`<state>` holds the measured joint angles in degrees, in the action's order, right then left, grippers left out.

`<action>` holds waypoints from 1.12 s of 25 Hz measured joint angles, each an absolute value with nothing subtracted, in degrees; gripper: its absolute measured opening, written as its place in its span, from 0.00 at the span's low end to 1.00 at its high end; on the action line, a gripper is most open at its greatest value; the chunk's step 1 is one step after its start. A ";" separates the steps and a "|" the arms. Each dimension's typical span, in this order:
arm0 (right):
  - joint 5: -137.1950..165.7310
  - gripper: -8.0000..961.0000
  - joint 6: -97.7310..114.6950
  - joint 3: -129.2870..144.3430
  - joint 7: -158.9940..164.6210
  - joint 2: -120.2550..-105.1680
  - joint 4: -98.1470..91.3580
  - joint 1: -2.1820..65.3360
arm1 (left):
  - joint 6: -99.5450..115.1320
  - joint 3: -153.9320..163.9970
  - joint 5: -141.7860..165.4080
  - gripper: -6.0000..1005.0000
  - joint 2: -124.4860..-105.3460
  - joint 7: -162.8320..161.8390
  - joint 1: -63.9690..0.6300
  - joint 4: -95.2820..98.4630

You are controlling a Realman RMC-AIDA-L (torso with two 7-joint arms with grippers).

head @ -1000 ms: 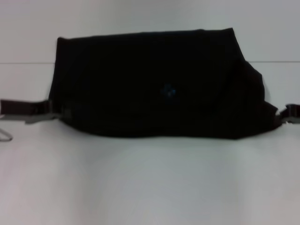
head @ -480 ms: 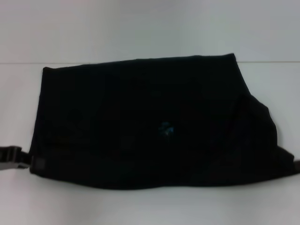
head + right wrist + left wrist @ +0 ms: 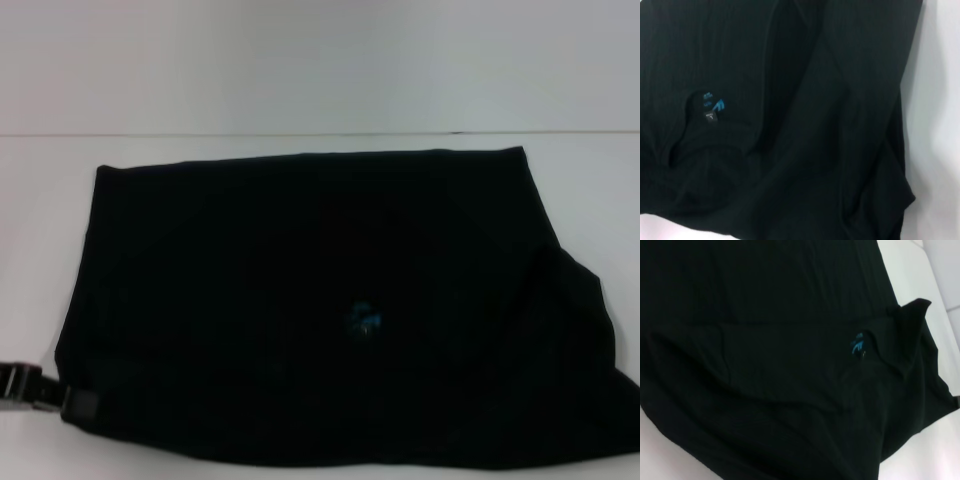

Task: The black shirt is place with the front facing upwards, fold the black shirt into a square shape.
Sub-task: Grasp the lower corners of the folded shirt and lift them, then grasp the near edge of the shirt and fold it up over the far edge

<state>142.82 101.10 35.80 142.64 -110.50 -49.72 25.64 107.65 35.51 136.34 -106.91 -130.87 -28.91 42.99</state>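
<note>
The black shirt (image 3: 300,300) lies spread wide on the white table (image 3: 300,60), folded over itself, with its near edge close to the bottom of the head view. Its small blue neck label (image 3: 362,320) shows near the middle. The pale letters are hidden. My left gripper (image 3: 68,402) is at the shirt's near left corner, shut on the fabric. My right gripper is out of view past the shirt's right end. The left wrist view shows the shirt (image 3: 765,365) and label (image 3: 857,346). The right wrist view shows the shirt (image 3: 815,125) and label (image 3: 714,105).
A seam in the table runs across behind the shirt, with more white table (image 3: 300,30) beyond. Bare white table shows to the left of the shirt (image 3: 40,250) and past its upper right corner (image 3: 590,200).
The shirt has slid toward me across the table and fills more of the head view. My left gripper moved back with its corner; my right gripper has left the head view.
</note>
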 joint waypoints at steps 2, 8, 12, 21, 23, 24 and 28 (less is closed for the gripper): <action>142.83 0.03 101.85 35.71 142.18 -110.55 -49.93 24.89 | 108.54 35.48 137.05 0.01 -106.96 -130.53 -28.45 43.11; 142.82 0.03 103.92 33.85 140.31 -110.30 -49.86 23.64 | 108.91 33.90 139.32 0.01 -106.64 -130.40 -27.99 43.12; 142.20 0.03 105.31 29.28 138.31 -109.99 -49.45 24.33 | 108.49 32.47 138.91 0.01 -106.52 -130.20 -28.63 43.24; 138.65 0.03 98.41 20.39 136.99 -108.93 -45.35 32.31 | 96.91 23.41 138.44 0.01 -106.81 -135.34 -34.89 42.86; 137.61 0.03 93.95 20.26 137.12 -108.69 -43.93 34.50 | 91.61 24.24 138.86 0.01 -107.05 -137.84 -36.39 42.15; 137.29 0.03 90.53 20.40 137.20 -108.47 -42.76 35.94 | 88.36 25.18 138.96 0.01 -107.13 -139.04 -37.45 41.20; 137.44 0.03 76.62 22.43 137.97 -108.70 -39.20 40.19 | 76.57 30.90 139.49 0.01 -107.29 -143.71 -40.81 37.69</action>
